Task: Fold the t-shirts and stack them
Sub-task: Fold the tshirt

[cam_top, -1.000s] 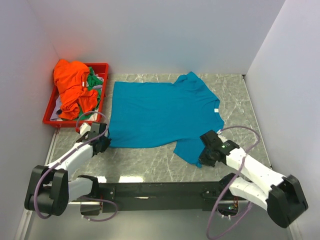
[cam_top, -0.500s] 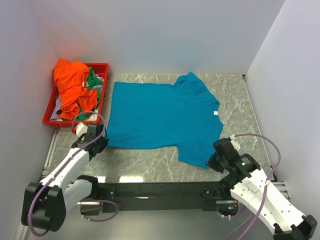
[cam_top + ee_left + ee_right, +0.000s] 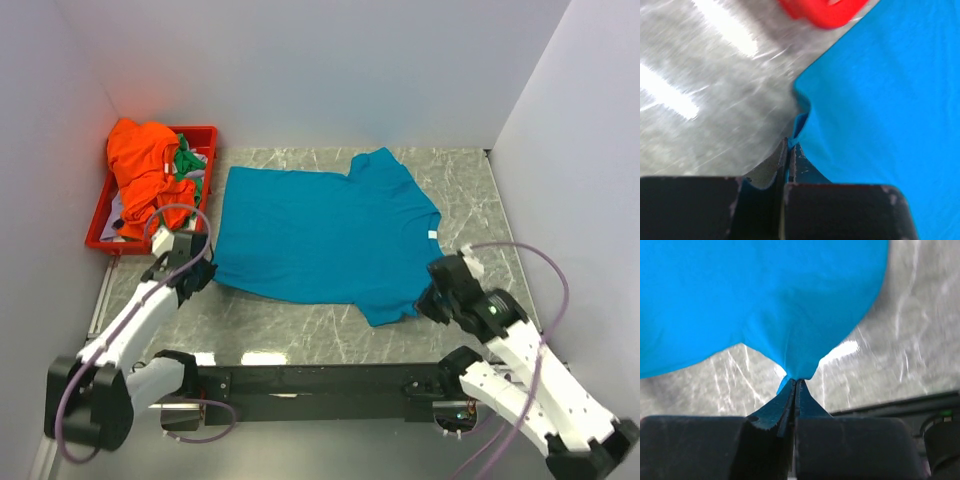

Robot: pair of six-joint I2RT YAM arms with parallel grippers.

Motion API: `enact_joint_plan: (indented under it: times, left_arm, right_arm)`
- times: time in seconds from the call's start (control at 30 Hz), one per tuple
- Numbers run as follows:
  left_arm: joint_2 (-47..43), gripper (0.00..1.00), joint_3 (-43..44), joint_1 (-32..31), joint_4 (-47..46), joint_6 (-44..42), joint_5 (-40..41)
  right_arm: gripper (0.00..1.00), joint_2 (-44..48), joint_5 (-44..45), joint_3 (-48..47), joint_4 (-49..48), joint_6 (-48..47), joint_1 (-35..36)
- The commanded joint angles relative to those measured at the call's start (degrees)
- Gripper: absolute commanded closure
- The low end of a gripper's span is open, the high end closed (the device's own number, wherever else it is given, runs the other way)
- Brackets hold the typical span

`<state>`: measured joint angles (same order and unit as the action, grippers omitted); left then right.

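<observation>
Left claw [image 3: 789,143] pinches teal t-shirt [image 3: 880,100] corner

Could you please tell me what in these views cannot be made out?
- Green t-shirt: top view, mostly buried under the orange t-shirt in the red tray.
- Left gripper, right gripper: top view, fingertips hidden by their own housings; the wrist views show both pinching the teal-blue t-shirt.
- Red tray, left wrist view: blurred, cut by the top edge.
</observation>
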<state>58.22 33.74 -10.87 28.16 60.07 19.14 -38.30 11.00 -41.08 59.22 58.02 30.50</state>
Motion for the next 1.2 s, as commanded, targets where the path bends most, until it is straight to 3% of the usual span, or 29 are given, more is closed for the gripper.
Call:
enact_joint_plan:
  times: [0.0, 0.23, 0.43, 0.63, 1.17]
  left_arm:
    - [5.31, 0.99, 6.42, -0.2, -2.23, -2.68, -0.59]
    - [19.36, 0.99, 15.56, -0.2, -3.29, -2.95, -0.68]
    - [28.86, 0.99, 22.33, -0.2, -2.59, -3.47, -0.15]
    - [34.5, 0.99, 27.43, 0.06, -0.83, -3.12, 0.64]
    - [36.97, 0.99, 31.74, 2.96, -0.21, -3.73, 0.11]
  right_arm:
    - [1.0, -8.34, 3.5, -4.79, -8.85, -7.1, -1.05]
    - [1.0, -29.95, -1.32, -12.88, -18.86, -16.09, -7.37]
    - [1.0, -41.04, -5.46, -19.56, -22.56, -20.92, -12.74]
    - [1.0, -47.73, -6.96, -26.76, -22.31, -23.91, -16.44]
    - [1.0, -53.89, -10.21, -35.65, -22.48, -26.82, -22.41]
